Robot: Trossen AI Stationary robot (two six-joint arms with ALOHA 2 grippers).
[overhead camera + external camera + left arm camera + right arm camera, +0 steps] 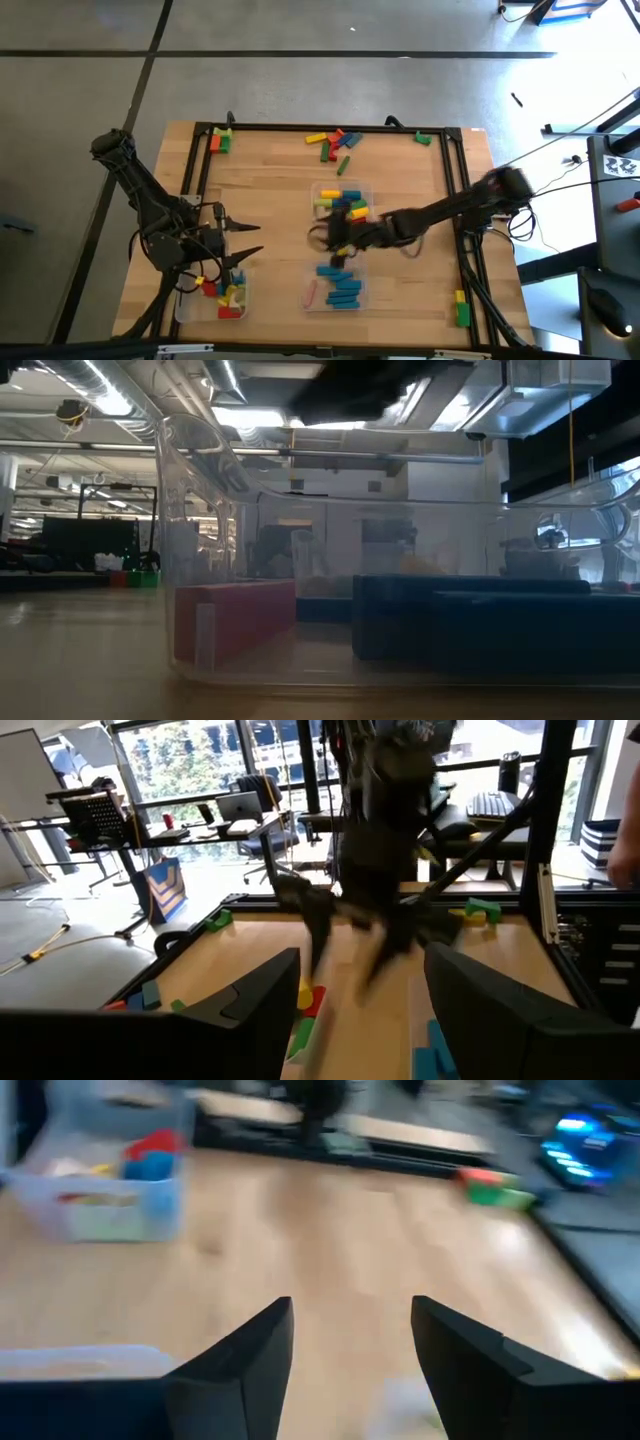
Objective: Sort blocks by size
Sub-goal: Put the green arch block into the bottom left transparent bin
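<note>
Blocks (pixel 340 285), painted blue, red, yellow, green.

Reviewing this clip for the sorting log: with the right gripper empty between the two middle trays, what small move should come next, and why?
Probably reach the right gripper toward the loose blocks at the table's far edge and take one. Its fingers are open with nothing between them, and that pile is unsorted. The left gripper waits open near the corner tray.

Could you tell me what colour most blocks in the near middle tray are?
Blue, clearest in the high view.
</note>
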